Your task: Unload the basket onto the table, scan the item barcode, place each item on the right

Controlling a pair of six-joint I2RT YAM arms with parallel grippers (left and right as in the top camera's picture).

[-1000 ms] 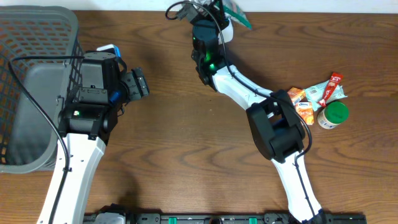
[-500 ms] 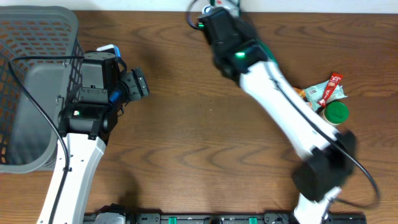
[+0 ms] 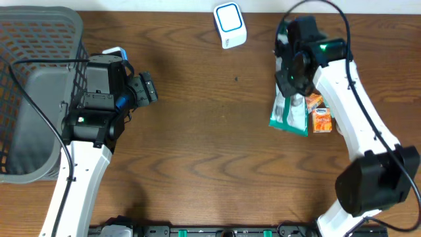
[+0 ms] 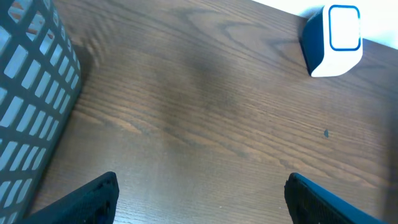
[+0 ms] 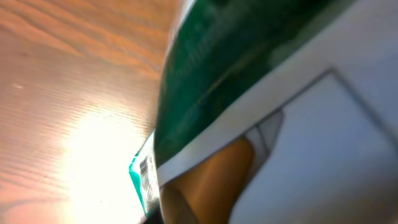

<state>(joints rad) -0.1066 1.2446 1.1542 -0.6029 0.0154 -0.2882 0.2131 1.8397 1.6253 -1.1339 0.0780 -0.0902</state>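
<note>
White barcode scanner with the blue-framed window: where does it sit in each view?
Overhead: the white barcode scanner at the top edge, near the middle.
Left wrist: top right corner.
Right wrist: not in it; a green and white packet fills the picture.
Shared landmark: the grey mesh basket, on the left in overhead and left wrist.

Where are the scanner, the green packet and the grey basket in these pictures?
scanner [image 3: 229,25]: overhead view, on its white top face.
green packet [image 3: 289,120]: overhead view, on its lower half.
grey basket [image 3: 39,36]: overhead view, on its mesh wall.
</note>
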